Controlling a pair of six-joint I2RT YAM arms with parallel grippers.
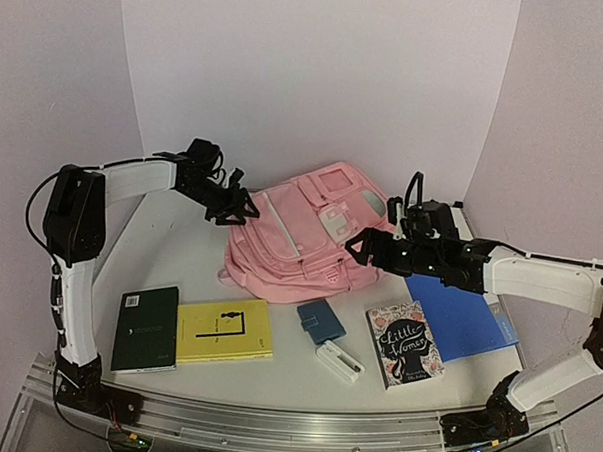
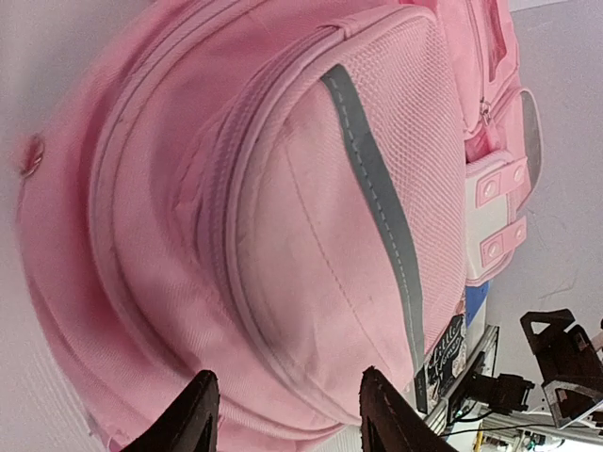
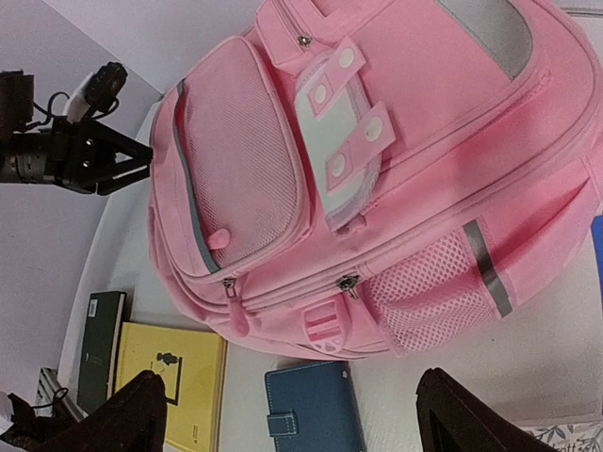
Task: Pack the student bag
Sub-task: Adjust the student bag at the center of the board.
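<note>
The student bag (image 1: 301,236) is a large pink backpack lying front-up at the back middle of the table, its zips shut as far as I can see. My left gripper (image 1: 244,209) is open and empty at the bag's left edge. In the left wrist view the bag (image 2: 283,207) fills the frame just ahead of the open gripper (image 2: 287,419). My right gripper (image 1: 359,247) is open and empty over the bag's near right edge. In the right wrist view the gripper (image 3: 301,414) hovers above the bag's (image 3: 377,188) lower edge and a blue wallet (image 3: 316,410).
In front of the bag lie a dark green book (image 1: 145,327), a yellow book (image 1: 225,330), the blue wallet (image 1: 320,322), a small white case (image 1: 339,362), a "Little Women" book (image 1: 404,343) and a blue folder (image 1: 463,313). Walls close in behind.
</note>
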